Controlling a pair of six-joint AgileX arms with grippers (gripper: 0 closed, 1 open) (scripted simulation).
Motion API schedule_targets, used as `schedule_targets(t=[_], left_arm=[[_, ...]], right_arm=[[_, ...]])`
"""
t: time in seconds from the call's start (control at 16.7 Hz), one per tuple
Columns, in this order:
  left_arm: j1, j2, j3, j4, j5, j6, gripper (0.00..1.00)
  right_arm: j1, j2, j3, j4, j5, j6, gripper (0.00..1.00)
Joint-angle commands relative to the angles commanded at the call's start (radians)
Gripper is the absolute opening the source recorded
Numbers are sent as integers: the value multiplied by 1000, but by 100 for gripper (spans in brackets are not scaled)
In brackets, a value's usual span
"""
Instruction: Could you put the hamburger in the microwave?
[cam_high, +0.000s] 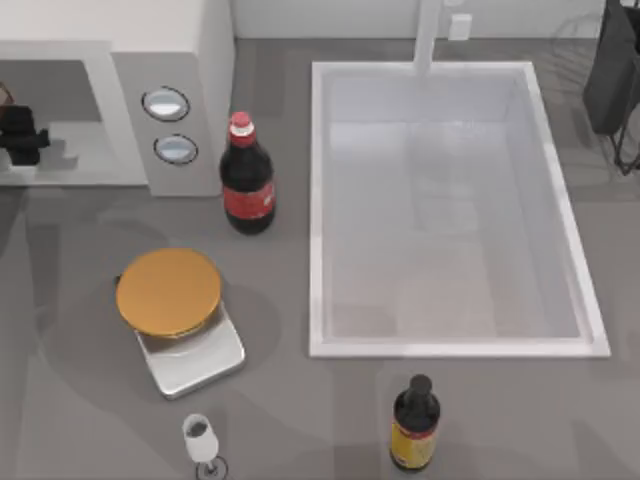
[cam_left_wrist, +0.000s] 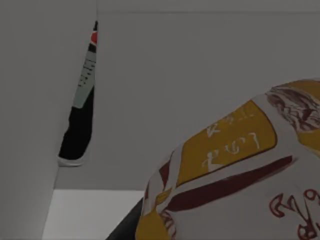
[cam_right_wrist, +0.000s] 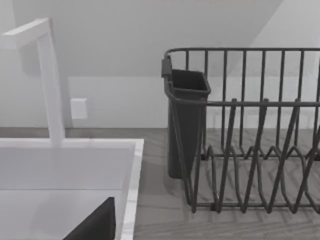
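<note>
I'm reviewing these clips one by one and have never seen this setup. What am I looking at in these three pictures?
A simulated two-armed robot at a kitchen counter. The overhead picture shows the microwave, a cola bottle, a sink, an orange disc on a silver base, a dark bottle and a small glass. The left gripper reaches into the microwave's opening. Its wrist camera looks along white walls, with the wrapped hamburger close up. The right arm is parked at the far right; its camera sees the sink and a dish rack.
</note>
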Motion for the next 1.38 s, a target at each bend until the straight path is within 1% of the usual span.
schedule_targets(t=[0.18,0.3,0.66,0.78,0.9,1.02,1.26,1.38], left_arm=[[-6,21,-51,142,23,-16,0],[-6,28,-68,183,30,-23,0],[-1,29,-66,184,29,-22,0],[-1,58,-31,167,24,-23,0],[-10,114,46,132,21,-25,0],[-22,183,164,84,17,-29,0],[-44,337,490,-35,-1,-38,0],[-56,406,622,-94,-9,-43,0]], right_arm=[[0,0,0,0,0,0,100],[0,0,0,0,0,0,100],[0,0,0,0,0,0,100],[0,0,0,0,0,0,100],[0,0,0,0,0,0,100],[0,0,0,0,0,0,100],[0,0,0,0,0,0,100],[0,0,0,0,0,0,100]])
